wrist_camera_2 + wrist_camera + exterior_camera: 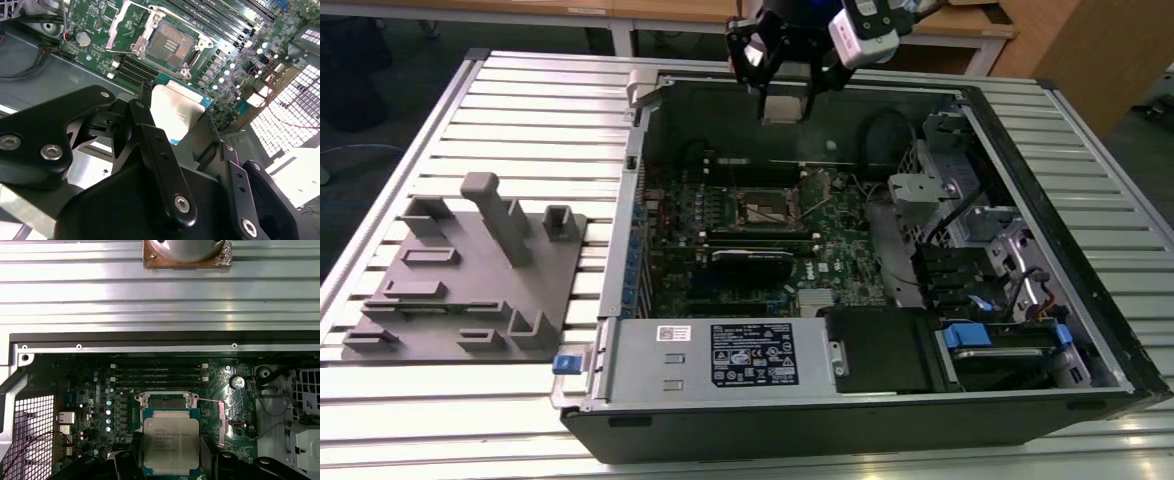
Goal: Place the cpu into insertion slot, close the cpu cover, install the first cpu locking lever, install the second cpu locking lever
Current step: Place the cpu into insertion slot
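Note:
My gripper (783, 98) hangs high over the far edge of the open computer case, shut on the cpu (783, 106), a small square chip with a silver-grey top. In both wrist views the cpu (177, 110) (170, 440) sits between the black fingers (145, 117), held by two opposite edges. Below it on the green motherboard lies the insertion slot (774, 208) (170, 44), a dark square socket with a metal rim and nothing in it. The cpu cover (114, 25) is swung open beside the socket. In the first wrist view the cpu partly hides the insertion slot (165, 401).
The case walls (640, 200) ring the board. A black card (754, 262) lies just nearer than the socket, with the power supply (720, 355) in front. Cables and drive bays (987, 250) fill the exterior view's right. A grey fixture block (467, 270) stands on the slatted table (520, 130).

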Tool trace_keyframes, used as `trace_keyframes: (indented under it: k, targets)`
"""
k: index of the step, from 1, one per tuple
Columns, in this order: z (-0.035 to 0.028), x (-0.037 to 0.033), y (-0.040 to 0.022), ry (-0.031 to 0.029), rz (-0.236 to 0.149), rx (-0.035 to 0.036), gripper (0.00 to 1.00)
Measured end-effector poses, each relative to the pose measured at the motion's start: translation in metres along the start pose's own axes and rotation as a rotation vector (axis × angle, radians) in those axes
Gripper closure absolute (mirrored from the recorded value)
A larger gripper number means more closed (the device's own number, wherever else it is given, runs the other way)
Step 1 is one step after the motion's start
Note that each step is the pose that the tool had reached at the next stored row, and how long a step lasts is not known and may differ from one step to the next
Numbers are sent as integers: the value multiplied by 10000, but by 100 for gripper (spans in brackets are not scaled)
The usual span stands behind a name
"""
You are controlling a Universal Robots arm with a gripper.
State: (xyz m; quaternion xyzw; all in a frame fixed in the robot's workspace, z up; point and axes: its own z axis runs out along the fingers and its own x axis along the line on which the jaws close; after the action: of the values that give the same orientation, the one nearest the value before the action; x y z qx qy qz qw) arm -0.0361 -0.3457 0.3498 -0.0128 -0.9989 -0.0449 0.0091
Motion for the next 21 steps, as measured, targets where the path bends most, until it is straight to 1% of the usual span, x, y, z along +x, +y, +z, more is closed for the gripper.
trace_keyframes:
  k: [4,6,12,16,21]
  targets:
    - [8,0,-1,-1,0,-2,46]
    - [26,0,-2,-2,0,-4,46]
    - [107,-2,-9,-2,0,-3,46]
    - [136,-3,-12,-1,0,-2,46]
    - [200,-4,-18,-1,0,-1,46]
